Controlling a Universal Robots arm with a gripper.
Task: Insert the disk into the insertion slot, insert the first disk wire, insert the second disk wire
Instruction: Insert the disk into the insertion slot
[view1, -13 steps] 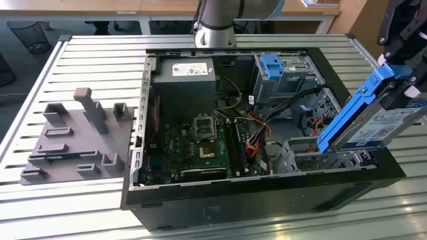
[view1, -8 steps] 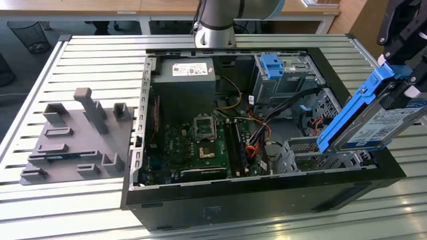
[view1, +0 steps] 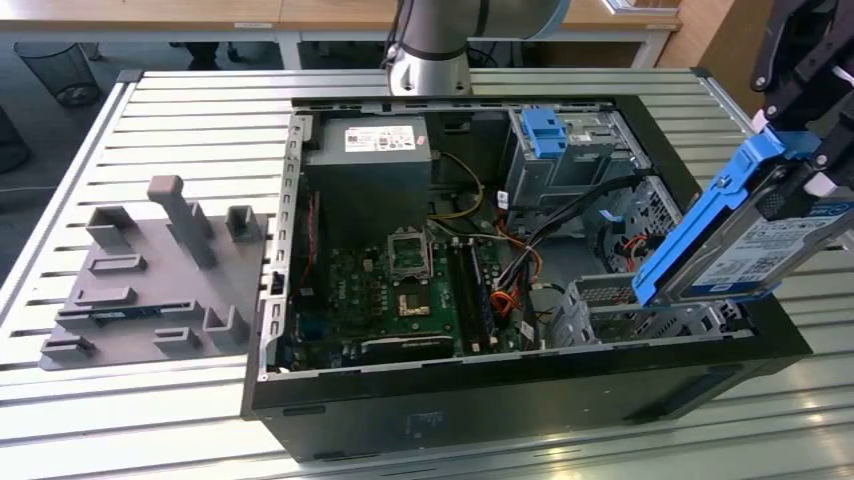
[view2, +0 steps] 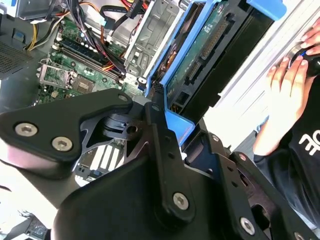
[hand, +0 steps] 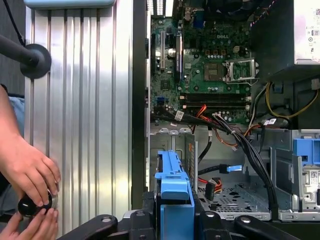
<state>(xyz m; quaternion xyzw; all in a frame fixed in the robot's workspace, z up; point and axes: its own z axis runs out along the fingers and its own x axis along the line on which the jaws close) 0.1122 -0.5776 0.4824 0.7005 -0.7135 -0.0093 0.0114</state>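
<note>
Holding the disk (view1: 750, 238) by its blue frame, your tool (view1: 809, 165) clamped on its upper end, disk tilted over the insertion slot (view1: 625, 312) at the exterior view's right, inside the open computer case (view1: 534, 405), a hand (hand: 27, 170) on the ribbed worktop (hand: 80, 100)

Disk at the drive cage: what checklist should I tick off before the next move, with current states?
1. Grip: end effector clamped on the disk by its blue carrier: ok.
2. Seating: disk tilted, its lower end at the top of the insertion slot, not inside: not ok.
3. Wires clear of the slot: cannot tell; they run close beside it.
4. Person's hand outside the case, on the table: ok.
</note>
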